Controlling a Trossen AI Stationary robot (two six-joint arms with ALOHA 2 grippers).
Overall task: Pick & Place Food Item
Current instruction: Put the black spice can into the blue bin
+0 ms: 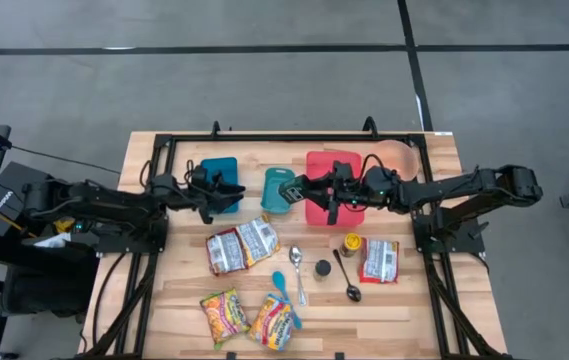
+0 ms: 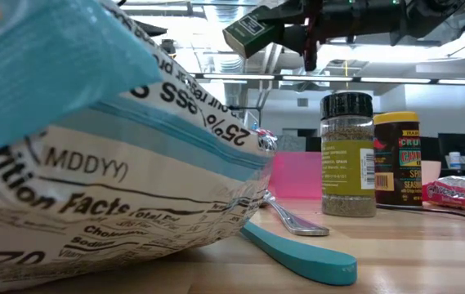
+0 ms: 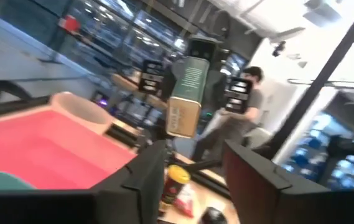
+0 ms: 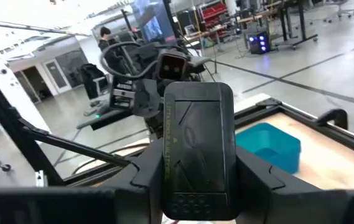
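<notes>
Looking across the high view from the left, you are seeing the left gripper [image 1: 232, 190] hovering centre-left by the blue bin [image 1: 220, 183], its fingers spread with nothing between them. Just right of the teal bin [image 1: 276, 189], the right gripper [image 1: 301, 186] is pinching the dark green tin [image 1: 290, 187] above the table [image 1: 424, 310], beside the red tray [image 1: 336, 186]. A person [image 3: 242, 99] is standing in the background of the left wrist view.

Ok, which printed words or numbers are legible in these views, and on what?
"25%", "MDDYY)", "Facts": foil snack bag, printed upside-down or tilted.
Red-labelled seasoning jar: label too blurred to read.
Green tin in the right gripper: embossing unreadable.
</notes>
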